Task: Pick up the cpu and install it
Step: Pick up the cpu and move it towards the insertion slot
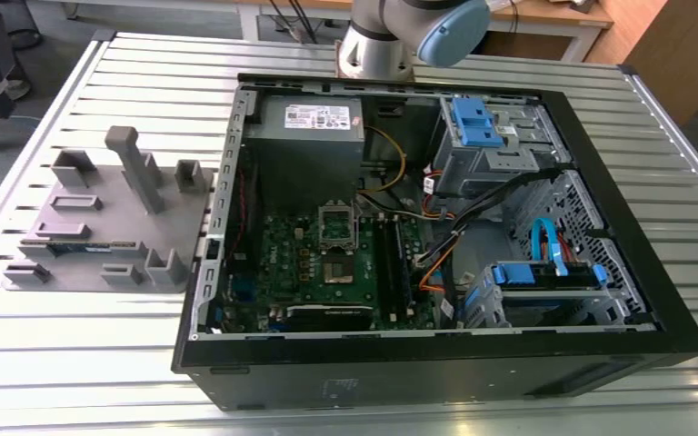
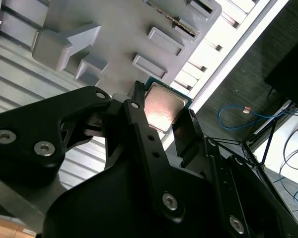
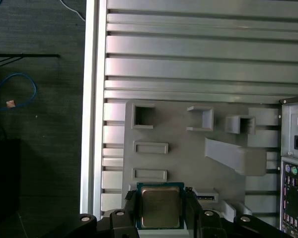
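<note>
The cpu (image 3: 160, 206), a small square chip with a silvery top and a thin green rim, sits between my two black fingers (image 3: 130, 209), and my gripper (image 3: 160, 209) is shut on its edges. The second wrist view has the same cpu (image 2: 163, 105) clamped in the gripper (image 2: 164, 123). It hangs well above the grey holder plate (image 3: 188, 158). In the exterior view, the open computer case (image 1: 640, 300) lies on its side, its green motherboard showing a square socket (image 1: 337, 238).
The grey holder plate (image 1: 94, 227) with upright posts and pockets lies on the slatted metal table (image 1: 83, 363), at the exterior view's left of the case. A memory stick (image 1: 76, 245) rests on it. The arm's base (image 1: 385, 41) stands behind the case. Cables and blue drive brackets (image 1: 476, 123) fill the case's right side.
</note>
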Robot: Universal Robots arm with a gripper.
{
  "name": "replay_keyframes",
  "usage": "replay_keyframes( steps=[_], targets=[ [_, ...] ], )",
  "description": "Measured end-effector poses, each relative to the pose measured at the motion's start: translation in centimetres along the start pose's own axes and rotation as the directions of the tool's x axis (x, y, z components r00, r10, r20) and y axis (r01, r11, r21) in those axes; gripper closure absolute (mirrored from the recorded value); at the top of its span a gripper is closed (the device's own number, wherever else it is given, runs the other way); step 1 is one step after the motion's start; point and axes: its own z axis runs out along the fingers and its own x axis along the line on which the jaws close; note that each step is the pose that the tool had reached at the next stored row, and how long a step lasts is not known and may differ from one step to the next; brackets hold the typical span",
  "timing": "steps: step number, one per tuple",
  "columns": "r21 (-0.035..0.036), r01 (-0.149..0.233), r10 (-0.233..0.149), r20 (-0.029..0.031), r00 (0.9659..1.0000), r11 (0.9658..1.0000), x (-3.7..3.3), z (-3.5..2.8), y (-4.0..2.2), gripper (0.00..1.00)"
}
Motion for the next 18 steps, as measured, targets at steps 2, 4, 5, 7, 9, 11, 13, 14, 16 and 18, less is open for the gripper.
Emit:
replay_keyframes(
  steps=[2, 4, 5, 7, 9, 11, 13, 14, 16, 18],
  targets=[
    [0.0000, 0.000, 0.000, -0.0001, 1.0000, 1.0000, -0.07, -0.01, 0.00, 0.53],
    [-0.0001, 0.000, 0.000, 0.0001, 1.0000, 1.0000, -0.16, 0.01, 0.00, 0.53],
    [0.0000, 0.000, 0.000, 0.0000, 1.0000, 1.0000, -0.22, 0.01, 0.00, 0.53],
    [0.0000, 0.000, 0.000, 0.0000, 1.0000, 1.0000, -0.38, 0.02, -0.01, 0.53],
    [0.0000, 0.000, 0.000, 0.0001, 1.0000, 1.0000, -0.56, 0.03, -0.01, 0.53],
    [-0.0001, 0.000, 0.000, 0.0000, 1.0000, 1.0000, -0.75, 0.03, -0.01, 0.53],
    [0.0000, 0.000, 0.000, 0.0001, 1.0000, 1.0000, -0.93, 0.04, -0.01, 0.53],
    [0.0000, 0.000, 0.000, 0.0000, 1.0000, 1.0000, -1.03, 0.04, -0.01, 0.53],
    [-0.0001, 0.000, 0.000, 0.0001, 1.0000, 1.0000, -1.23, 0.05, -0.01, 0.53],
    [0.0000, 0.000, 0.000, 0.0001, 1.0000, 1.0000, -1.43, 0.05, -0.02, 0.53]
  ],
)
